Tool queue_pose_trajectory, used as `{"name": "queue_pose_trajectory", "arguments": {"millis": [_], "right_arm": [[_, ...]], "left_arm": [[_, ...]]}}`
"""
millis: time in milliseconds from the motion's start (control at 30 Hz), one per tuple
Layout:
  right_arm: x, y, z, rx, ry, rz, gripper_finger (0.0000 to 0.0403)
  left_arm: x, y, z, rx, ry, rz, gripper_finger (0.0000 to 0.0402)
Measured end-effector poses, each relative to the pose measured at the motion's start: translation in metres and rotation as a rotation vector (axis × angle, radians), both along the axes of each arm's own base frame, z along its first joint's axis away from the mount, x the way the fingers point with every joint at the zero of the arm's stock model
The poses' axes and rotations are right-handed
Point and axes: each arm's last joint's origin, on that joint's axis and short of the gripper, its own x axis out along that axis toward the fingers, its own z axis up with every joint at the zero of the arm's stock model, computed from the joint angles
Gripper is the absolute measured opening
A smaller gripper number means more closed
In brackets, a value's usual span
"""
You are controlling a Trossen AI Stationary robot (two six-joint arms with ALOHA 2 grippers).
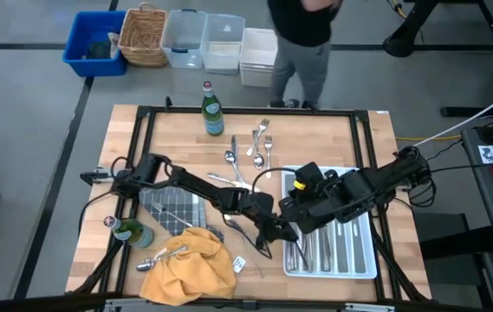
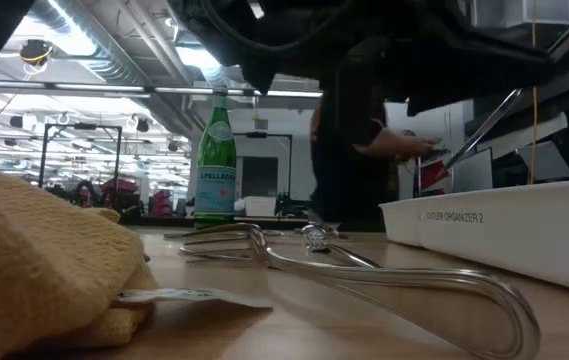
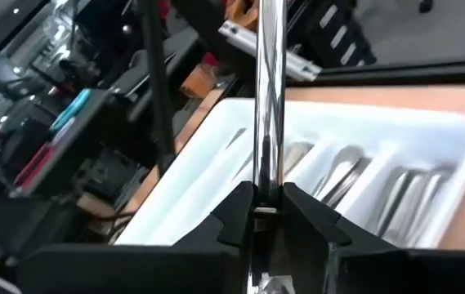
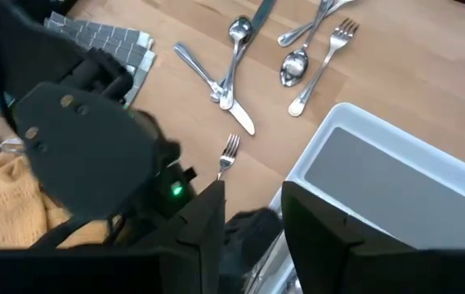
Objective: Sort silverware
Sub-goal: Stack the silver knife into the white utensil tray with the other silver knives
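Silverware, loose: forks, spoons and knives [image 1: 259, 143] are scattered on the wooden table [image 1: 333, 139] beyond the far end of the white tray [image 1: 363, 264]; the same group is seen in the right wrist view, with one fork [image 4: 229, 152] lying nearer the tray's corner. More pieces are already laid in the tray's long slots [image 3: 395, 192]. Two spoons [image 1: 161, 257] lie well to the tray's left, against the yellow cloth [image 1: 190, 264].

Silverware, held: one slim shiny handle [image 3: 268, 90] is clamped upright between the narrow jaws of the left gripper [image 1: 274, 232], over the tray's left side. Which kind of piece it is cannot be told.

Right gripper [image 4: 252, 214]: held above the tray's far end, jaws parted and empty.

Step in hand, as judged: the held piece is to be dropped into the slot of its own kind. The handle should be lined up along the slot and lowered close before release, so that it is not left lying across a divider.

Surroundings: a grey checked mat [image 1: 172, 208] and a green bottle [image 1: 133, 232] lie left of the tray; a second green bottle [image 1: 212, 111] stands beyond it at the table's far edge. A person [image 1: 302, 39] stands past that edge.

Obstruction: the right arm hangs over the tray and crowds the left gripper's path; contact between them is the likely risk.
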Motion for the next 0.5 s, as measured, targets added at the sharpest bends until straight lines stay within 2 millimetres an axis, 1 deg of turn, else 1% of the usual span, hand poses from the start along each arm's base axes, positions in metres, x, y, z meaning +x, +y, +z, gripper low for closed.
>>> {"name": "queue_pose_trajectory", "arguments": {"millis": [167, 300, 433, 500], "right_arm": [[0.0, 0.001, 0.0, 0.001, 0.006, 0.012, 0.0122], [0.0, 0.001, 0.0, -0.002, 0.009, 0.019, 0.0122], [0.0, 0.001, 0.0, -0.002, 0.009, 0.019, 0.0122], [0.0, 0.001, 0.0, 0.001, 0.011, 0.02, 0.0122]], "left_arm": [[0.001, 0.012, -0.005, 0.047, 0.028, 0.012, 0.0047], [0.001, 0.019, -0.008, 0.051, 0.061, 0.013, 0.0047], [0.0, 0.025, -0.013, 0.089, 0.086, -0.055, 0.0047], [-0.001, 0.025, -0.014, 0.116, 0.083, -0.093, 0.0047]]}}
